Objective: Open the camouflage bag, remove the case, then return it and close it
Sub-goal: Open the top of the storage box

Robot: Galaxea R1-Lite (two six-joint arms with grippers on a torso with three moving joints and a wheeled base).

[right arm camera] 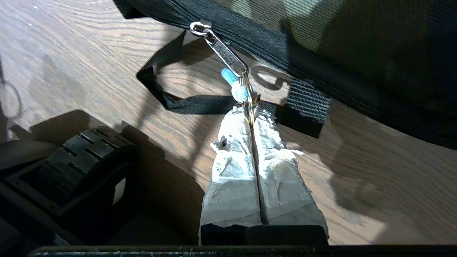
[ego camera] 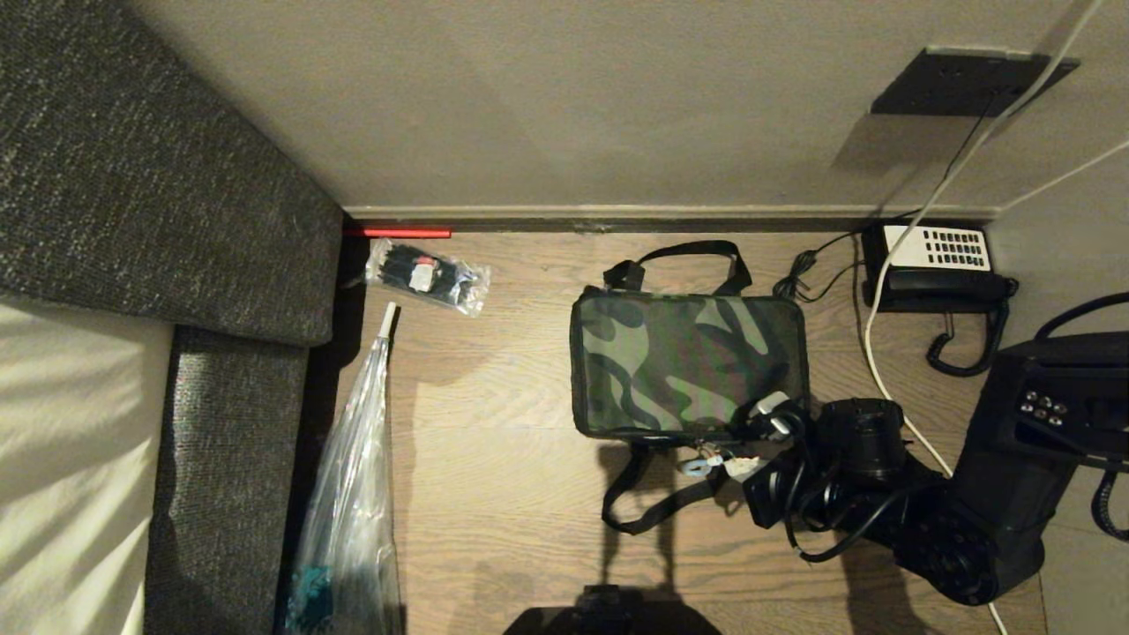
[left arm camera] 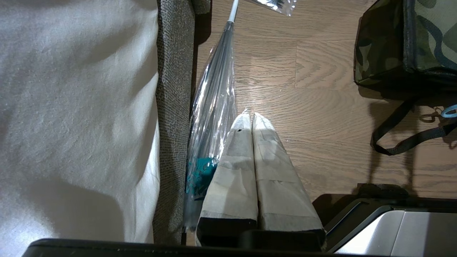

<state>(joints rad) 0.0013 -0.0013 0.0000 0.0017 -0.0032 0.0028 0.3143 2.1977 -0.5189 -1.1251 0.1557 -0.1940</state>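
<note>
The camouflage bag [ego camera: 688,362] lies zipped shut on the wooden floor, one black strap handle toward the wall and one toward me. My right gripper [ego camera: 736,465] is at its near right corner. In the right wrist view it [right arm camera: 251,114] is shut on the metal ring with a blue tag [right arm camera: 237,89] that hangs from the zipper pull [right arm camera: 225,50], drawn taut away from the bag [right arm camera: 357,35]. My left gripper [left arm camera: 250,119] hangs parked over bare floor, shut with nothing in it, well left of the bag [left arm camera: 392,46]. The case is hidden.
A crinkled clear plastic umbrella [ego camera: 353,494] lies along the grey sofa [ego camera: 176,220] on the left. A small clear packet [ego camera: 428,273] sits near the wall. A black telephone [ego camera: 939,265] and a white cable [ego camera: 882,353] are right of the bag.
</note>
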